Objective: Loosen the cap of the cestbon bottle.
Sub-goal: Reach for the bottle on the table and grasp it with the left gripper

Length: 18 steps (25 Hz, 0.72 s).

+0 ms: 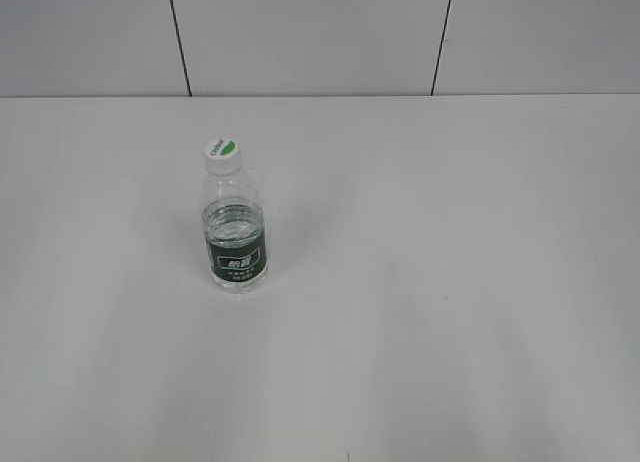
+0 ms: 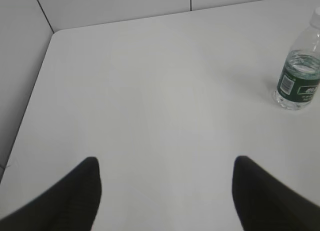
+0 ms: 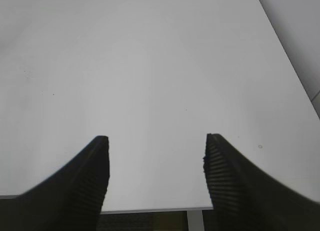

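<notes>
Clear plastic, with a ribbed shoulder and some water inside: this is the cestbon bottle (image 1: pixel 235 225), and it stands upright on the white table (image 1: pixel 450 282), a little left of the middle in the exterior view. A dark green label band with white characters goes around its lower part. On top sits the cap (image 1: pixel 223 154), small, round and white, with a green patch on its upper face; it is on the neck and nothing touches it.

My left gripper (image 2: pixel 167 177) is held above the table with its two dark fingers (image 2: pixel 75 196) spread wide, and nothing is between them. From my left wrist the bottle (image 2: pixel 299 76) is seen far at the right edge, well apart from me, and its top is cut by the frame.

My right gripper (image 3: pixel 156 153) is also spread wide, near the table's front edge, with only bare table between the ribbed pads (image 3: pixel 227 176).
</notes>
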Available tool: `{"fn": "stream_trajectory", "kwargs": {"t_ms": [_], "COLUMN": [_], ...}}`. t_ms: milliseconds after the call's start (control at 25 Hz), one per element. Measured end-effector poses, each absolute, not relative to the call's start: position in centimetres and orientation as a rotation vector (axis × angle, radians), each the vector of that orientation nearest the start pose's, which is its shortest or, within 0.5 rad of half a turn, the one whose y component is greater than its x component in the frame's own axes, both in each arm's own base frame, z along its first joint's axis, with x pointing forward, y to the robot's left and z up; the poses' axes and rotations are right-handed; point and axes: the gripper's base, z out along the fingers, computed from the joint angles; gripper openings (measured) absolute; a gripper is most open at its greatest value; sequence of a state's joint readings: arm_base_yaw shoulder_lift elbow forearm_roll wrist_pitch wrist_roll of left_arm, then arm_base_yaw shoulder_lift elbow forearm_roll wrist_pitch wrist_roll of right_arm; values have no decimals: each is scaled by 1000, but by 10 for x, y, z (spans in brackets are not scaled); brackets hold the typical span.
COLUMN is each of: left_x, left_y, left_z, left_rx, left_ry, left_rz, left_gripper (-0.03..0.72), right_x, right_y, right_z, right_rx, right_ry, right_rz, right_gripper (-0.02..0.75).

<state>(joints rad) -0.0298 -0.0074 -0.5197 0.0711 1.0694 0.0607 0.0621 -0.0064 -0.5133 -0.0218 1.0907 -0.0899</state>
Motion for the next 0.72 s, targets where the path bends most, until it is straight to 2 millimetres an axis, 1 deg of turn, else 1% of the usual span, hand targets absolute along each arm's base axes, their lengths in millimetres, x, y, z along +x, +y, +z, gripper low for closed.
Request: {"fn": "stream_trajectory", "kwargs": {"t_ms": [720], "left_x": [-9], "left_y": [6], "left_z": [282], "left_rx": [87], "left_ry": [2023], "left_rz": [104], "left_gripper": [498], "right_x": [-9], "right_y": [-2], "right_z": [278], "right_rx": [-154], "right_ry": [2049], "right_rz": [-43], "right_gripper": [461]}}
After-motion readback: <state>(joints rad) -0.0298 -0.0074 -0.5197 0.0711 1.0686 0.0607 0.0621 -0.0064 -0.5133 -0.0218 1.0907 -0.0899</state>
